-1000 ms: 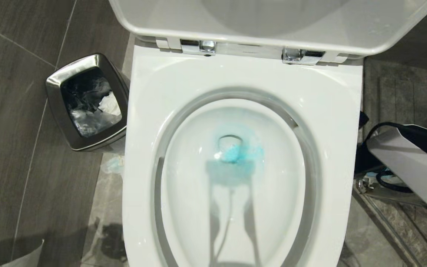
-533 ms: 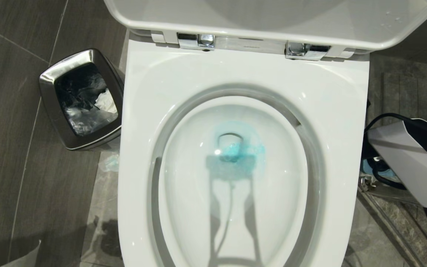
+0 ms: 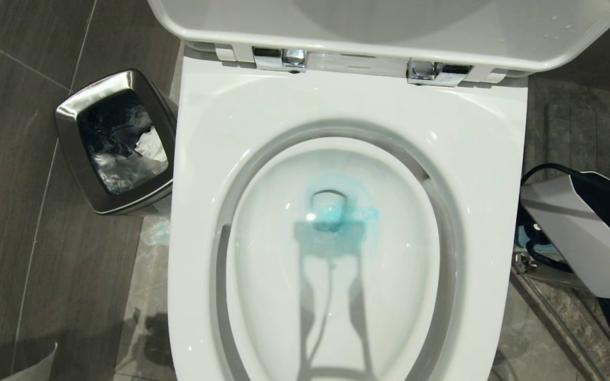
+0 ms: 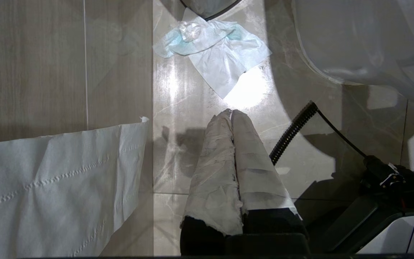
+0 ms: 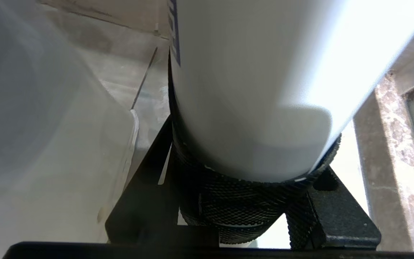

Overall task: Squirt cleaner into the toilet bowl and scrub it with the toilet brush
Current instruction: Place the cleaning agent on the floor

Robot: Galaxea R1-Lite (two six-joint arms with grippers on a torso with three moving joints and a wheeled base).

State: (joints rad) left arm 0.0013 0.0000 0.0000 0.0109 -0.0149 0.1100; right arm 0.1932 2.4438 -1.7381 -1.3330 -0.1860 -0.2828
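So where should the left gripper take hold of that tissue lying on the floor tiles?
Probably the bunched lump at the far end of the tissue, coming straight down. It stands up off the tile; the rest lies flat, offering no edge. The left gripper, now shut, must open first.
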